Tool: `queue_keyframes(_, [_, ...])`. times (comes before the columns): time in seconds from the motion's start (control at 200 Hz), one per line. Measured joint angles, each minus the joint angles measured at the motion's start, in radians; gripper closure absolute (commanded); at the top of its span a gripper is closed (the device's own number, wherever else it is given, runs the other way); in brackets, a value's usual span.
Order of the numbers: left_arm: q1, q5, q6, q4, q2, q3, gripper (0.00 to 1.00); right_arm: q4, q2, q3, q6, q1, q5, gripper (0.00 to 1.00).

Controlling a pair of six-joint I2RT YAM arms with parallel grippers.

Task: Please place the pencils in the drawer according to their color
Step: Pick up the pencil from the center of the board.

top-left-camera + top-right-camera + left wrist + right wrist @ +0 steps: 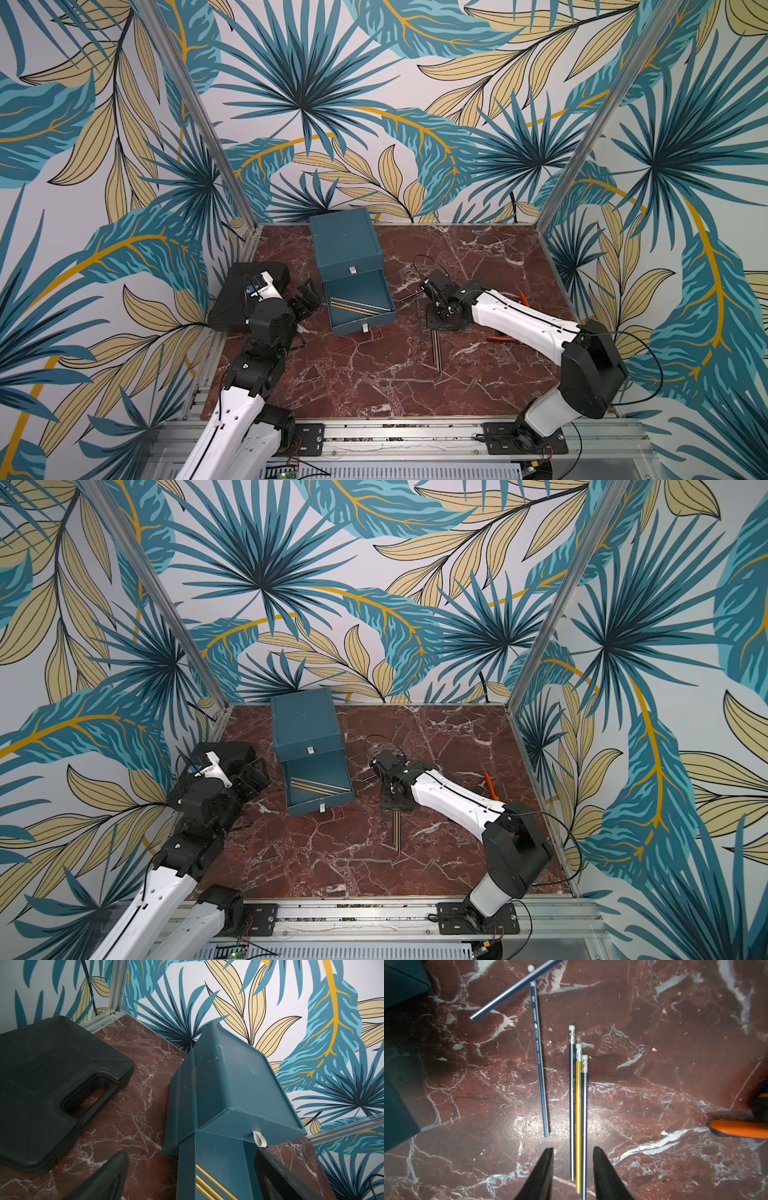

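Observation:
The teal drawer (345, 241) cabinet stands at the back with one drawer (357, 326) pulled out. Several yellow pencils (359, 307) lie inside it. My right gripper (572, 1148) is open above the table. Its fingers straddle the unsharpened ends of three side-by-side pencils (578, 1115), two dark blue and one yellow, without touching them. Two more dark blue pencils lie closer to the drawer, one straight (539, 1064) and one slanted (512, 991). My left gripper (190, 1150) hangs wide open and empty at the left side of the pulled-out drawer.
A flat black plastic case (237, 295) lies at the left wall, behind my left arm. An orange-handled tool (503, 340) lies under my right arm, right of the loose pencils. Patterned walls close in the marble table on three sides.

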Motion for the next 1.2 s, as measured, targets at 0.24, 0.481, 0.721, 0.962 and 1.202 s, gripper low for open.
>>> queue_keyframes(0.24, [0.0, -0.009, -0.005, -0.008, 0.01, -0.001, 0.0, 0.005, 0.074, 0.0, 0.015, 0.0, 0.001, 0.75])
queue_keyframes(0.481, [0.0, -0.009, -0.006, -0.01, 0.011, -0.008, 0.0, 0.029, 0.119, 0.0, 0.023, -0.006, 0.0, 0.81])
queue_keyframes(0.721, [0.0, -0.009, -0.006, -0.009, 0.013, -0.009, 0.0, 0.045, 0.158, 0.0, 0.026, -0.015, -0.005, 0.84])
queue_keyframes(0.962, [0.0, -0.008, -0.008, -0.008, 0.03, -0.009, 0.0, 0.054, 0.187, 0.0, 0.025, -0.018, -0.018, 0.89])
queue_keyframes(1.202, [0.0, -0.008, -0.008, -0.008, 0.032, -0.009, 0.0, 0.058, 0.199, 0.0, 0.026, -0.021, -0.021, 0.91])
